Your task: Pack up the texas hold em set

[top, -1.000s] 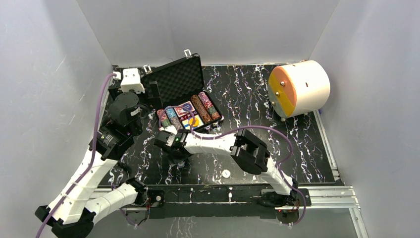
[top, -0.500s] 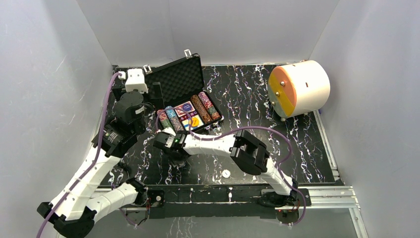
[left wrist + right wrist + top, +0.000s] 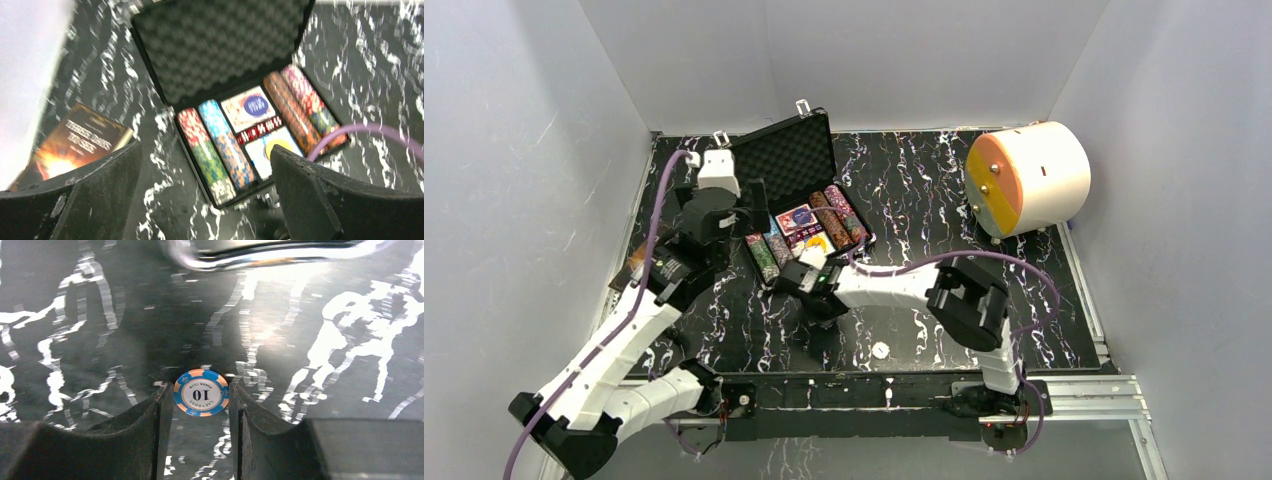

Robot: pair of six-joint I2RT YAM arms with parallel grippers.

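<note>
Right pincer (image 3: 199,395) of mine clamped on blue-orange 10 chip (image 3: 201,399), rim-only pinch, just at near edge of open case (image 3: 786,160). Risk: chip twists, pops out, rolls off. Left pincer (image 3: 206,152) gaping wide over case, so collision possible, lol.

Glossy marble-look table (image 3: 1034,300), matt dimpled foam (image 3: 220,45) lining the case lid (image 3: 784,160), smooth chip (image 3: 201,400).
</note>
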